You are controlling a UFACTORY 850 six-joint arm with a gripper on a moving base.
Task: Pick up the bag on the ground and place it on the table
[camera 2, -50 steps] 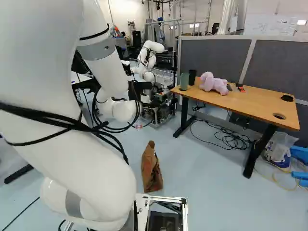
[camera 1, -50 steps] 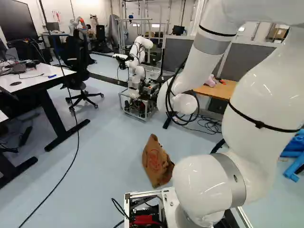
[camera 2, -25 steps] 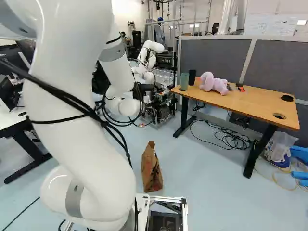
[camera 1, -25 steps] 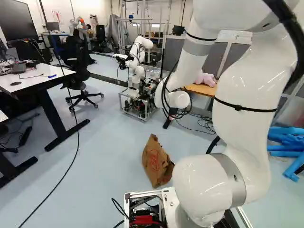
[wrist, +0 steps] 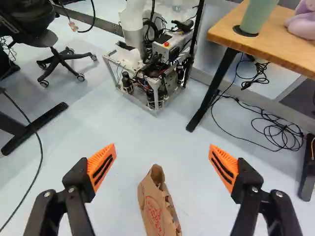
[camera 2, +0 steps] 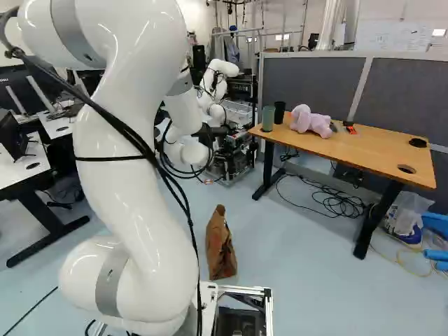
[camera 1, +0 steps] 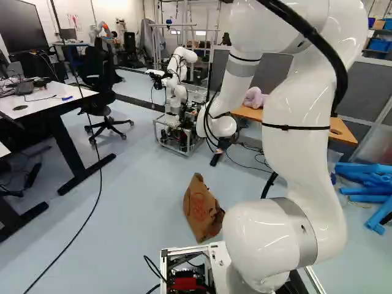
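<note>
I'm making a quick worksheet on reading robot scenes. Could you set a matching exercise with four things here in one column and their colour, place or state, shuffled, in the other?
Column 1
1. paper bag
2. plush toy
3. tumbler
4. gripper

Column 2
A. green, next to a black cup
B. open, gripping nothing
C. pink, on top of the wooden table
D. brown, on the floor

Pairs: 1-D, 2-C, 3-A, 4-B
</note>
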